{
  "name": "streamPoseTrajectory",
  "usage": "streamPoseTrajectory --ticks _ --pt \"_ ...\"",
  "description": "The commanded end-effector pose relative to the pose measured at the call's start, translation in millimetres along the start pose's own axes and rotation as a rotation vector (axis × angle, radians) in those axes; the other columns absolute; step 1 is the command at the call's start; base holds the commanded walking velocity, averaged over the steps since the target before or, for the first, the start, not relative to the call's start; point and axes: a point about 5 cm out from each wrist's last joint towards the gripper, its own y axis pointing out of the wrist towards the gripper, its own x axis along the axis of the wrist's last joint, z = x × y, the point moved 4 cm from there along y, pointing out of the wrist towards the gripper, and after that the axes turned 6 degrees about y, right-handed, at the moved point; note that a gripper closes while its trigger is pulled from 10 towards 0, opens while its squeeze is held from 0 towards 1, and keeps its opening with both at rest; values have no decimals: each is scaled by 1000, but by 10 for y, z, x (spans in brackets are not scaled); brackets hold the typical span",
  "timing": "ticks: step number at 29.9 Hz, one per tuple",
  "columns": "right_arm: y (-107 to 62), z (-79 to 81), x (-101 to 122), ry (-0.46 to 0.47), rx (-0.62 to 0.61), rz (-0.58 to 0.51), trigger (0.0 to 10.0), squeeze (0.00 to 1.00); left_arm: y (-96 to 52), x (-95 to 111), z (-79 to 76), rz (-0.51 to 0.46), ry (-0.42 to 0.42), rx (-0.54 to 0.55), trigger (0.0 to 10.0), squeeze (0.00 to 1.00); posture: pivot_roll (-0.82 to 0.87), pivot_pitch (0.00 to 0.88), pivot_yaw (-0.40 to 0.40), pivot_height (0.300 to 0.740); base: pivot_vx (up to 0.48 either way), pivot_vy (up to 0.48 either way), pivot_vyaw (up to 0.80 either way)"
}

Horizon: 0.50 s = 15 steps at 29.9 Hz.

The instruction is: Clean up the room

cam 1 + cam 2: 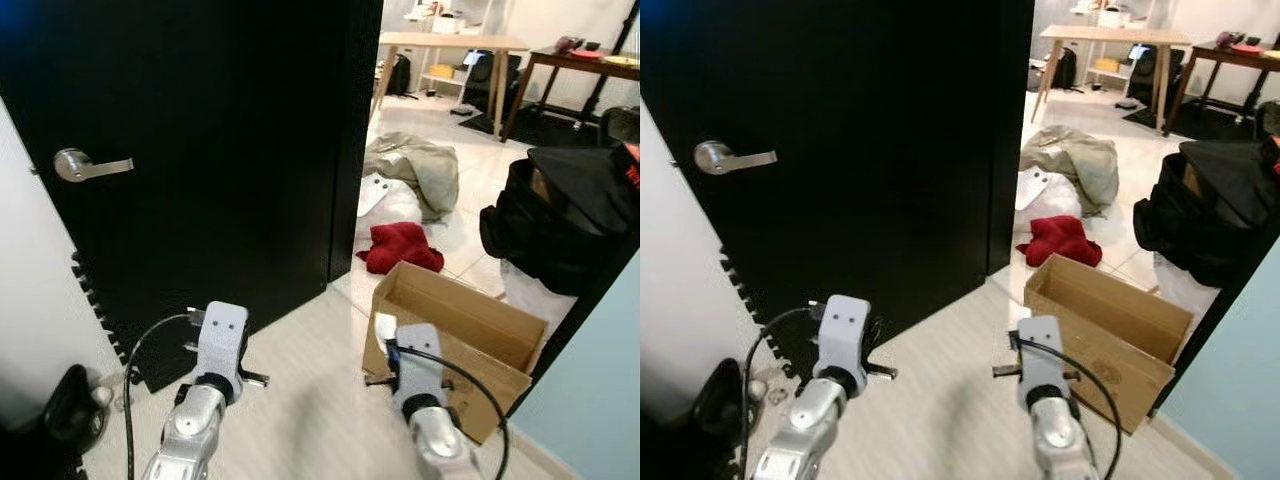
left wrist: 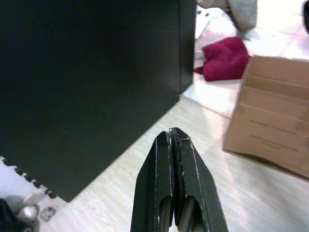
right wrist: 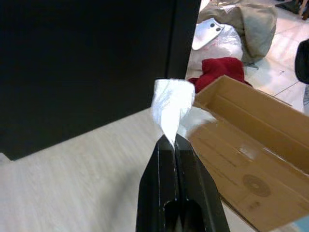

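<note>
My right gripper (image 3: 170, 141) is shut on a scrap of crumpled white plastic (image 3: 170, 107) that sticks out past the fingertips. It hovers over the pale wood floor, just short of the near left corner of an open cardboard box (image 1: 470, 312). My left gripper (image 2: 173, 133) is shut with nothing in it, well above the floor in front of the black door (image 1: 200, 150). Beyond the box lie a red cloth (image 1: 402, 246), a white plastic bag (image 1: 388, 202) and a grey-green garment (image 1: 420, 165) on the tiled floor.
The black door with a silver lever handle (image 1: 85, 163) stands ajar on my left; the opening beside it leads into the room. A black bag (image 1: 570, 215) bulges on the right past the box. Wooden tables (image 1: 450, 42) stand at the back. A dark object (image 1: 65, 405) sits bottom left.
</note>
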Motion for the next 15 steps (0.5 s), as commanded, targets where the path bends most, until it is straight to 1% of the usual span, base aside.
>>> streamPoseTrajectory --ticks 1,5,14,15 --pt "-5 -57 -49 8 -18 23 10000 0 -6 -21 -23 8 -3 -11 10000 0 14 32 35 740 345 0 0" --pt "-4 -58 -50 9 -20 23 10000 0 -3 -18 -23 7 -2 -12 10000 0 14 30 37 740 345 0 0" --pt "-9 -61 -55 13 -23 25 10000 0 1 -10 -27 4 -2 -16 10000 0 13 29 38 740 337 0 -776" --pt "-11 -65 -56 17 -26 24 10000 0 2 -11 -28 5 -2 -17 10000 0 13 30 38 740 330 0 -463"
